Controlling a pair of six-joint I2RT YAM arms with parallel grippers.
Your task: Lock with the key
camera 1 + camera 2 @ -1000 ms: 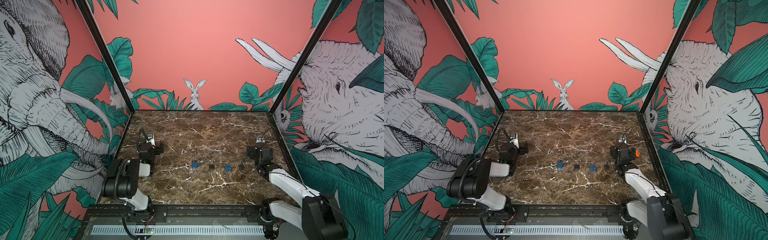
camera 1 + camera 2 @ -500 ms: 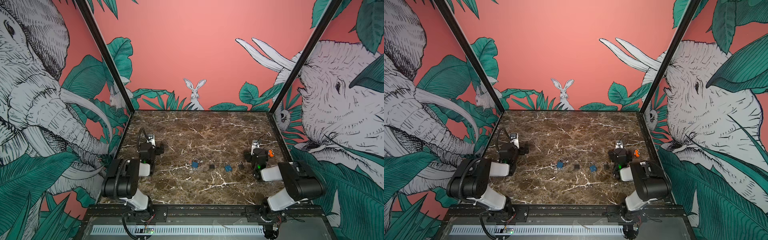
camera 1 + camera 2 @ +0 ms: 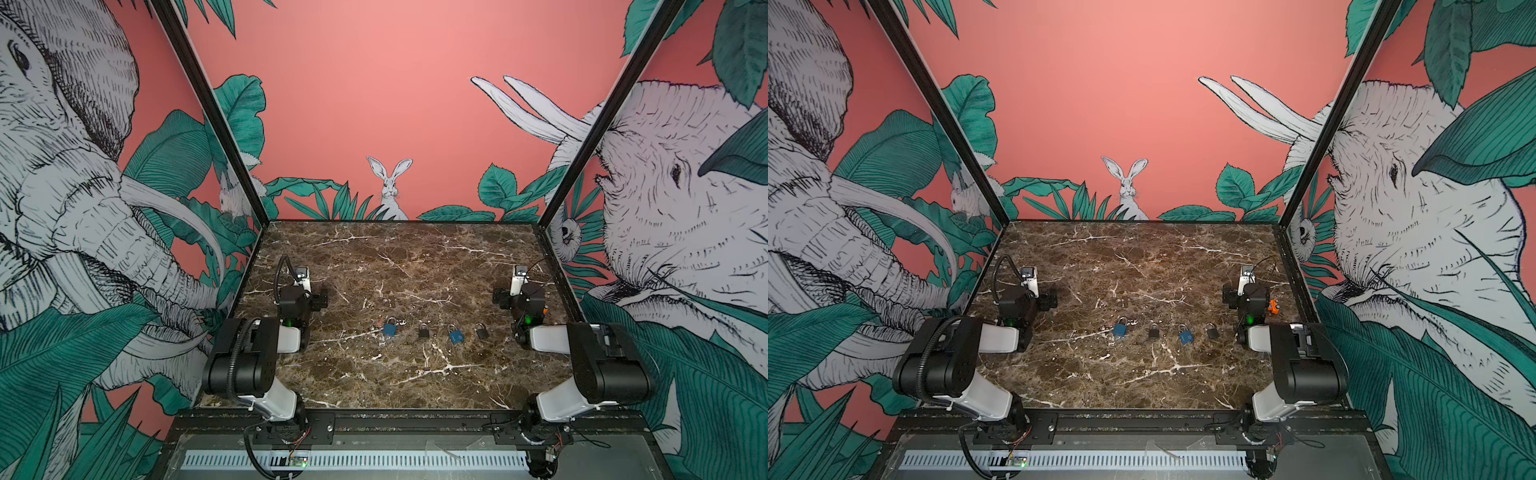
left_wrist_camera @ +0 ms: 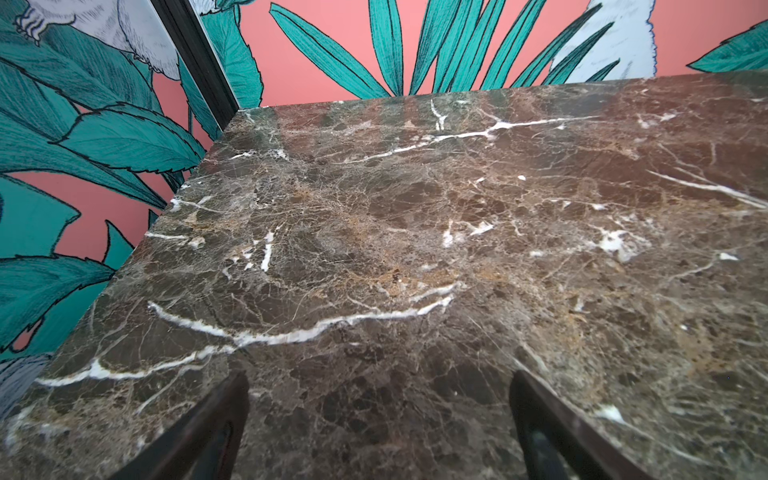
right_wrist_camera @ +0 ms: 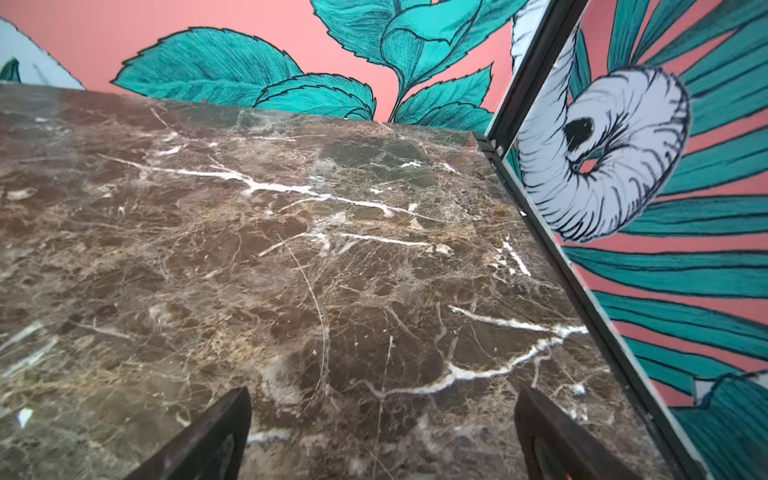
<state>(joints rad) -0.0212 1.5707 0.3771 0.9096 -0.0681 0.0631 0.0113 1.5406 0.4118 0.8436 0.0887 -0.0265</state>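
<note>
The left gripper and right gripper hover with fingers wide apart over bare marble table, holding nothing. In both top views the leftmost blue padlock lies at frame centre, shackle pointing up-frame, lower right of the left gripper. A small orange thing, perhaps the key, lies just beside the right arm.
</note>
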